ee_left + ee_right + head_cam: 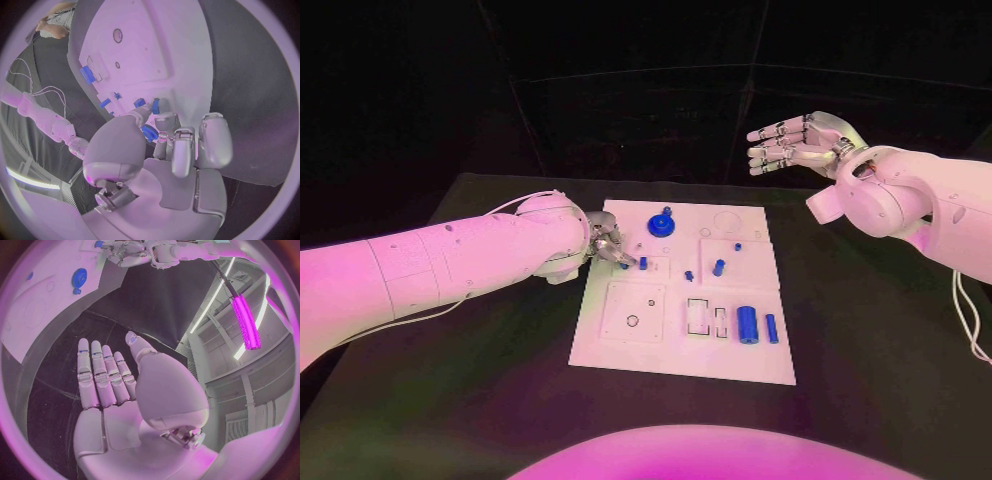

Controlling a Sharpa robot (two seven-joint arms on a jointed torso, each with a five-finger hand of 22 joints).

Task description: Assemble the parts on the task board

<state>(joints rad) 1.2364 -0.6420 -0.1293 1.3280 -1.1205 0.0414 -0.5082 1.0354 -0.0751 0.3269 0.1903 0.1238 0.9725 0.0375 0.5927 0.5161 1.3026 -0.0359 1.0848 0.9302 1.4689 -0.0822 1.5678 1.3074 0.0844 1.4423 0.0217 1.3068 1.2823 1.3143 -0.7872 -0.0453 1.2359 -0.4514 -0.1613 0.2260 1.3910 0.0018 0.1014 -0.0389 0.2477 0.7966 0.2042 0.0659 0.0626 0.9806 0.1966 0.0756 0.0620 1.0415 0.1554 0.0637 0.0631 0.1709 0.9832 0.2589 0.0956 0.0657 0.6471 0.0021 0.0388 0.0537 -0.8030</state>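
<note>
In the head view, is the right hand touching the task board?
No: the right hand is raised with fingers apart over the dark table beyond the board's far right corner, well clear of the task board.

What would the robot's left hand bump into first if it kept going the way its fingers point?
Probably the small blue peg on the white task board, just ahead of the left hand; depth is unclear.

Pink-purple light over whole scene. Room behind dark. Board (684,290) bright, bit washed out. Arms glow pink. Wrist pictures round, edges bent and soft. Bright pink lamp strip (245,320) glares in right wrist view.
</note>
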